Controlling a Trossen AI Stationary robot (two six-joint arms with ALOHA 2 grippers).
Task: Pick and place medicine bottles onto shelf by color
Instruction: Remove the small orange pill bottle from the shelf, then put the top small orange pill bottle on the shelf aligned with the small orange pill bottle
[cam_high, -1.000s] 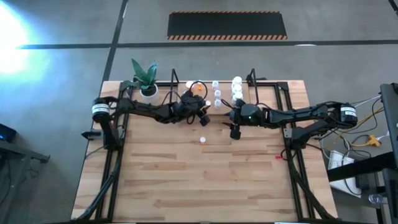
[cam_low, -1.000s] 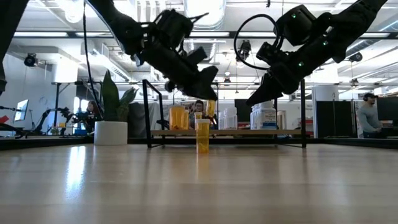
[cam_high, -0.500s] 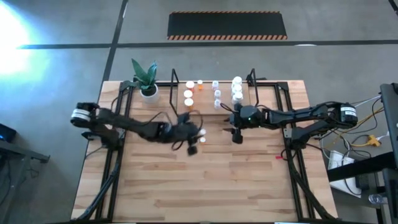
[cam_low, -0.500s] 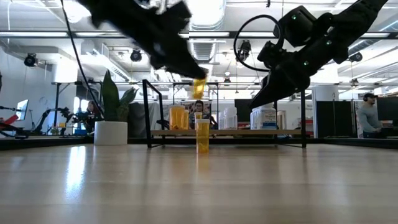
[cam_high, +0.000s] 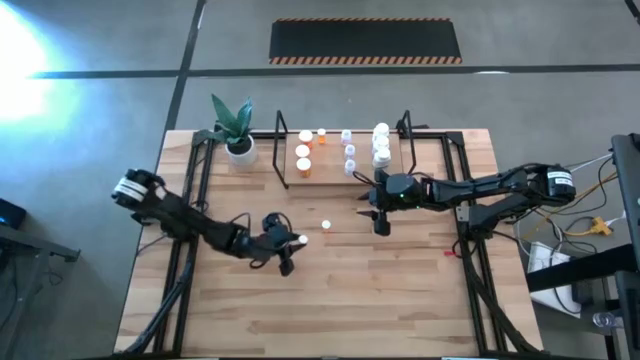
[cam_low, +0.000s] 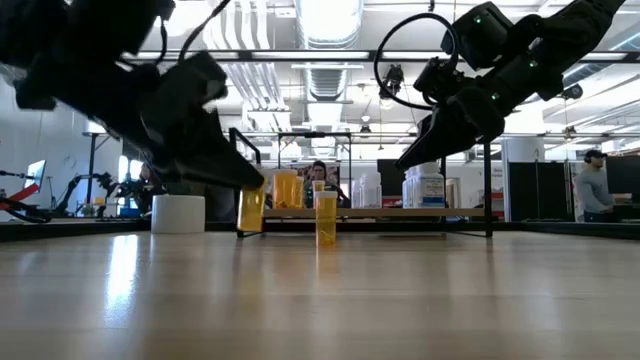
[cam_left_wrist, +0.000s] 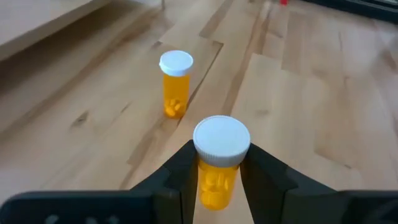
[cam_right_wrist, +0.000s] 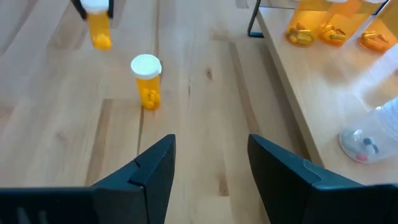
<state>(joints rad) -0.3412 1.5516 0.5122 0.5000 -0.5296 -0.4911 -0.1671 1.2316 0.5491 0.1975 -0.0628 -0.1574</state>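
Left claw (cam_left_wrist: 217, 180) gripping orange bottle (cam_left_wrist: 219, 163), wooden tabletop (cam_high: 400, 290), bright workshop

The tabletop (cam_high: 340, 290) is made of pale wooden strips, smooth with a soft sheen, and light is reflected off it in the low view. The shelf (cam_high: 340, 172) is seen as light wood bordered by thin black metal wire. The held orange bottle (cam_left_wrist: 216, 177) is translucent glossy plastic topped by a matt white cap, as is the standing orange bottle (cam_left_wrist: 174, 87) at 2 o'clock from it. The left gripper (cam_left_wrist: 214, 180) fingers are finished in dark matt plastic, like the right gripper (cam_right_wrist: 208, 165).
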